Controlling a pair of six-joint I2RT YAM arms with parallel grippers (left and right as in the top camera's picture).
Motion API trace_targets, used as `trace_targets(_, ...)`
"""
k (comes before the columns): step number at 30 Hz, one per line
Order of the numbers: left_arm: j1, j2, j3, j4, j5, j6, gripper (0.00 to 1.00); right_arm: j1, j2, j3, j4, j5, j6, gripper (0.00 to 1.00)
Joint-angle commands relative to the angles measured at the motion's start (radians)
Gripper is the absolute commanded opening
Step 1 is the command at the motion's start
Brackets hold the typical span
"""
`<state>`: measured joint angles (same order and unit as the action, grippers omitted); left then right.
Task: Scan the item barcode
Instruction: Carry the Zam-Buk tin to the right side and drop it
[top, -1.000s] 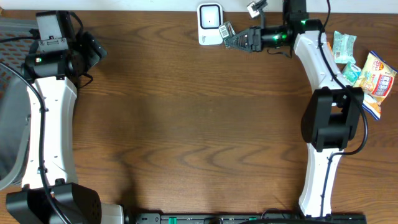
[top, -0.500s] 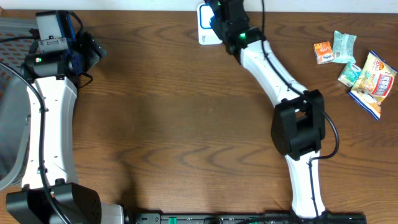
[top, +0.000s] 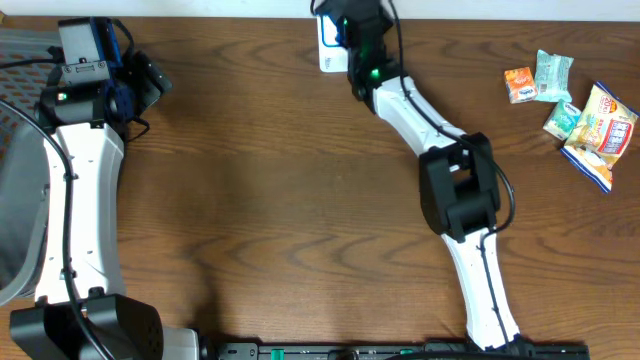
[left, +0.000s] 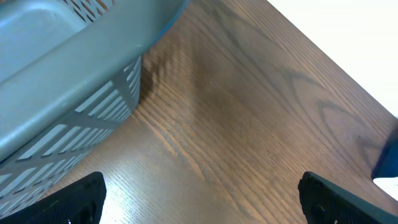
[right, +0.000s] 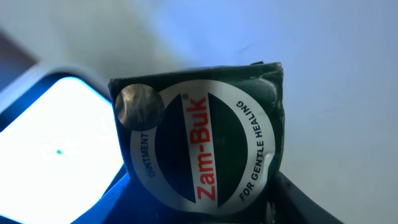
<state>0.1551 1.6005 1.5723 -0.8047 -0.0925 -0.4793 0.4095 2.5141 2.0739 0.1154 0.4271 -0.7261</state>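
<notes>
— Where's the box (right: 199, 149)?
— Clenched in the right gripper (top: 348, 22), at the far edge of the table (top: 280, 200), just in front of the scanner (top: 326, 55), whose window glows white. The "Zam-Buk" label faces the wrist camera.
— And the left gripper (left: 202, 202)?
— Jaws released, spread wide, over bare wood beside the grey basket (left: 68, 81).
— What's in the basket?
— Hard to say; only its rim and slatted wall show. Loose packets (top: 580, 110) lie on the table, well to the right.
</notes>
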Motion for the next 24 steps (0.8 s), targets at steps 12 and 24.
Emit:
trace_targets(12, 0.000, 0.001, 0.016, -0.001, -0.013, -0.013, 0.98, -0.003, -0.037, 0.007, -0.039, 0.054, 0.046, 0.35)
trace_targets(24, 0.000, 0.001, 0.016, -0.001, -0.013, -0.013, 0.98, -0.248, -0.128, 0.007, -0.196, 0.384, 0.090, 0.38)
